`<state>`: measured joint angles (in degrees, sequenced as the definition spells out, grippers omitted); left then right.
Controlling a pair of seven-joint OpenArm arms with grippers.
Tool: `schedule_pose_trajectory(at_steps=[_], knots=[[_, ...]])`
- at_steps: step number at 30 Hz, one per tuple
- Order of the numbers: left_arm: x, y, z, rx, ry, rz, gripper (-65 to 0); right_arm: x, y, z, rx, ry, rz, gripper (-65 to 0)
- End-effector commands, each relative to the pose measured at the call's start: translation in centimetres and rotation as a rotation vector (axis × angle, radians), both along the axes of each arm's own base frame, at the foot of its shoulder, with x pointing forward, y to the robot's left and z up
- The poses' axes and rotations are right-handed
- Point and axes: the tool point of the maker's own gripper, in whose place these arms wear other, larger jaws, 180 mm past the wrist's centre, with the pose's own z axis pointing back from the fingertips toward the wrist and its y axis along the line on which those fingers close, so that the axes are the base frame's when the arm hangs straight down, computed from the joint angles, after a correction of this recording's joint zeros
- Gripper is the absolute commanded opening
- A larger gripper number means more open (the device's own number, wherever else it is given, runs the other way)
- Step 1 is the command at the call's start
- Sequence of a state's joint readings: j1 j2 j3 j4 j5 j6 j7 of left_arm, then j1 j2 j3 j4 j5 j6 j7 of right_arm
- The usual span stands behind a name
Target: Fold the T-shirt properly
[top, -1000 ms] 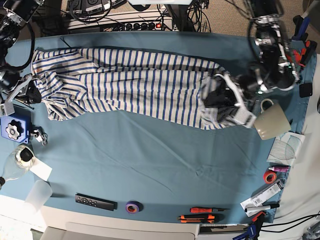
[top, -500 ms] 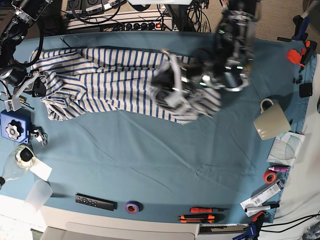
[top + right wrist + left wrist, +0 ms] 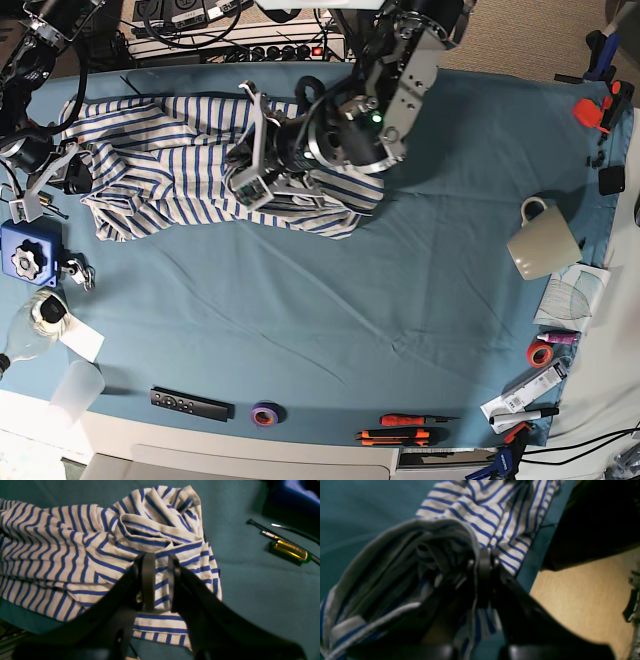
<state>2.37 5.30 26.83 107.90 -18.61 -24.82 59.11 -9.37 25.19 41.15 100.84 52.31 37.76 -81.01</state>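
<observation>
The T-shirt [image 3: 160, 165], white with thin blue stripes, lies at the back left of the teal tablecloth [image 3: 400, 320]. My left gripper [image 3: 250, 170] hangs over the shirt's middle, shut on a bunched end of it. In the left wrist view that cloth [image 3: 490, 510] drapes over the closed fingertips of the left gripper [image 3: 483, 560]. My right gripper [image 3: 62, 172] is at the shirt's left end. In the right wrist view the right gripper [image 3: 160, 557] has its jaws a narrow gap apart, with rumpled striped cloth [image 3: 62, 550] between them.
A beige mug [image 3: 543, 243] stands at the right. A blue block [image 3: 28, 258] and a glass bottle [image 3: 40, 320] sit near the right gripper. A yellow-handled screwdriver [image 3: 287, 548] lies beside the shirt. Along the front edge are a remote [image 3: 190, 404], purple tape [image 3: 265, 413] and orange tools [image 3: 410, 420].
My left gripper has carried the shirt's right end leftward from beside the mug to above the shirt's middle, doubling the cloth over. The right gripper has barely shifted.
</observation>
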Motion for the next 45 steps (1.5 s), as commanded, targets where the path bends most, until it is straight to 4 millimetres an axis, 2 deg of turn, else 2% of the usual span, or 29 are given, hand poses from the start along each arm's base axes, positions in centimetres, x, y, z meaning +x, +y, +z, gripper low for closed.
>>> schedule_pose_trajectory(at_steps=[1,4,10,22,26,32,40,45], knots=[[0.3,-1.3,1.8,-0.069,-0.03,-0.002,-65.0,0.6,-0.5,1.4,-0.021,-0.043,0.004,-55.3],[0.7,-1.6,1.6,-0.053,-0.052,0.011,-65.0,0.6,-0.5,1.4,-0.02,-0.043,0.004,-55.3],[2.4,-0.9,1.3,-0.034,-0.069,0.111,-65.0,0.6,-0.5,1.4,-0.02,-0.043,0.004,-55.3],[2.1,-1.7,-0.8,-0.042,-0.026,0.1,-65.0,0.6,-0.5,1.4,-0.02,-0.044,0.004,-55.3],[1.5,-2.4,-0.6,-0.051,-0.031,0.076,-65.0,0.6,-0.5,1.4,-0.02,-0.044,0.004,-55.3],[-0.1,-4.7,0.4,-0.06,-0.101,0.011,-65.0,0.6,-0.5,1.4,-0.02,-0.044,0.004,-55.3],[3.0,-4.8,0.9,0.016,-0.184,0.061,-65.0,0.6,-0.5,1.3,-0.02,-0.043,0.004,-55.3],[2.9,-4.9,0.2,0.021,-0.16,0.053,-65.0,0.6,-0.5,1.3,-0.02,-0.043,0.004,-55.3]])
